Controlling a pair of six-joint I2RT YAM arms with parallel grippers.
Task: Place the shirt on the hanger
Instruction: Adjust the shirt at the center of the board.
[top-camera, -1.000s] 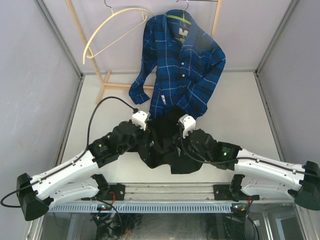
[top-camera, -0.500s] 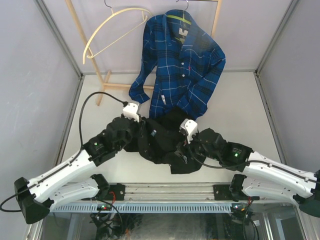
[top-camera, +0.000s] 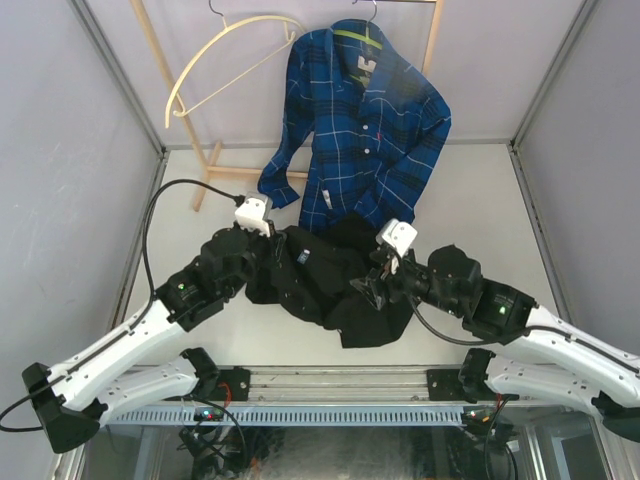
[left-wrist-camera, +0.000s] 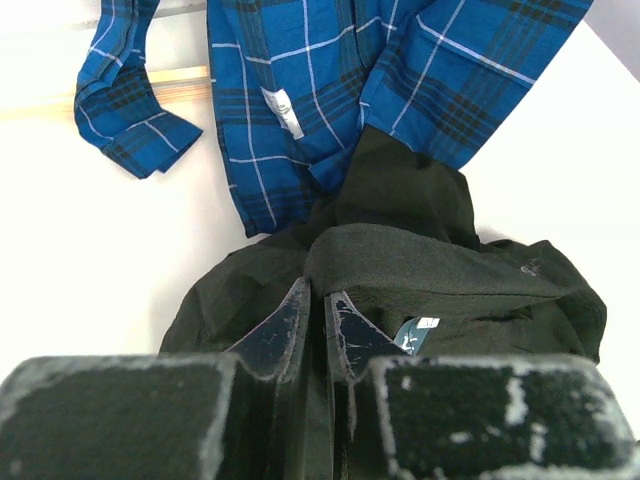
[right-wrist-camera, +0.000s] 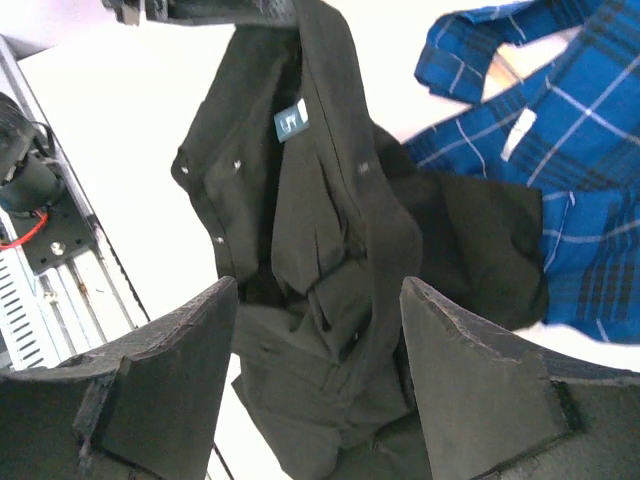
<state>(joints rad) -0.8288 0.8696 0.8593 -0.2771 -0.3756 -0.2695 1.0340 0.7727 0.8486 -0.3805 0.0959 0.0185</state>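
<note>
The shirt (top-camera: 330, 290) is showing matt black cloth, the hanger (top-camera: 232, 28) smooth pale yellow plastic, the tabletop (top-camera: 480, 200) a matt white surface.

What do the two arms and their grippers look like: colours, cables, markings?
Both the left arm and right arm have white shell links with black joint housings and a small green light. A white camera block sits at each wrist; a black cable loops from the left one. The left gripper has dark wedge jaws scuffed whitish; the right gripper has broader, matte black ones.
</note>
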